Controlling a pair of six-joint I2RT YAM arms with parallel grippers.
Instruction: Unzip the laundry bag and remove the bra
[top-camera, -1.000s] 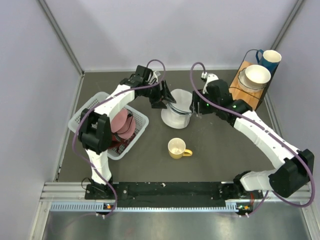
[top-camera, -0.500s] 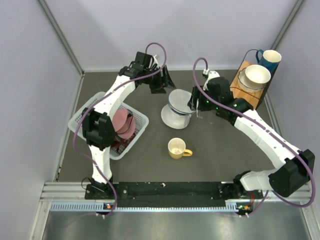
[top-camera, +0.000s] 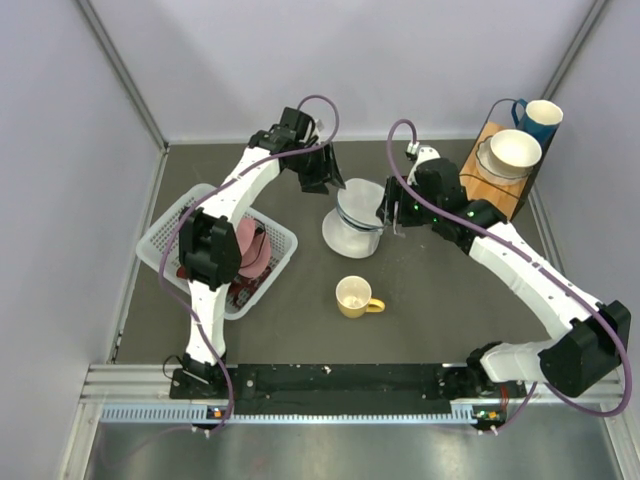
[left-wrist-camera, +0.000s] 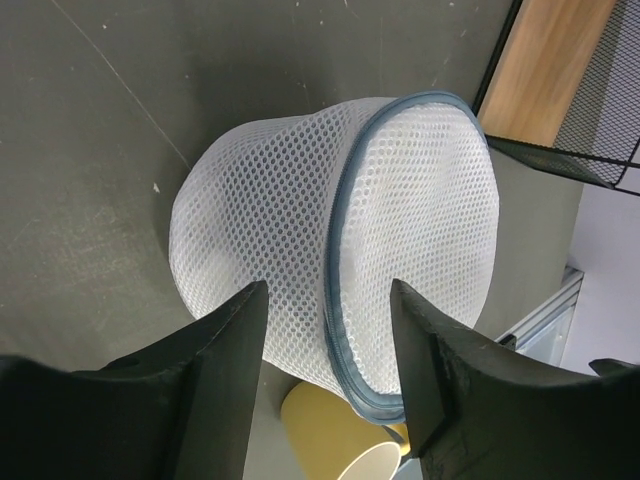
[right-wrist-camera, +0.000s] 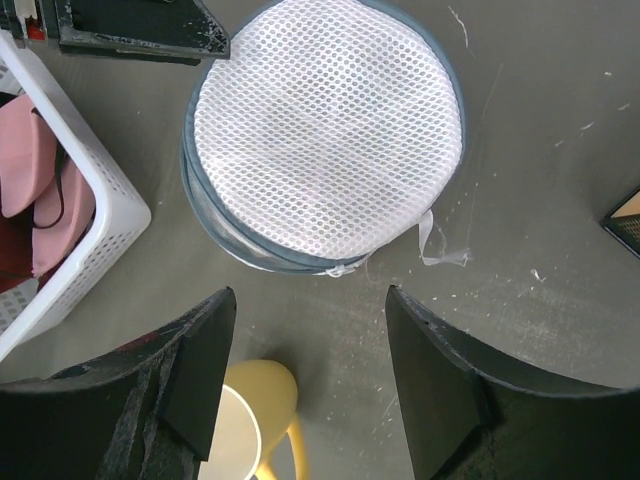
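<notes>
Okay, white round domed mesh laundry bag (top-camera: 352, 222) sits on the dark grey table (top-camera: 450, 310), roughly mid-table, between the two arms. A blue-grey zip band (left-wrist-camera: 338, 250) runs round its seam. The two halves sit together, with no gap seen from the left wrist.

Left gripper (top-camera: 322, 172) hangs just off the bag's far-left edge, jaws moderately apart, nothing between them. In its own view the black fingers (left-wrist-camera: 225, 335) frame the bag without touching it.

Right gripper (top-camera: 392, 210) is just beside the bag's right edge, jaws also apart, holding nothing. From its wrist camera the fingers (right-wrist-camera: 200, 360) sit over bare table short of the bag. Cannot tell from the top view whether it touches the bag.

A small white tag (right-wrist-camera: 440, 245) sticks out from the bag onto the table. Yellow ceramic mug (top-camera: 355, 297) stands upright near the bag on the arm-base side, not touching it. White lattice plastic basket (top-camera: 160, 238) is left of the bag, with pink fabric pieces (top-camera: 255, 250) inside. Wooden board in a black wire rack (top-camera: 485, 183) at far right carries a white bowl (top-camera: 513, 150) and a blue mug with a white inside (top-camera: 540, 118).
</notes>
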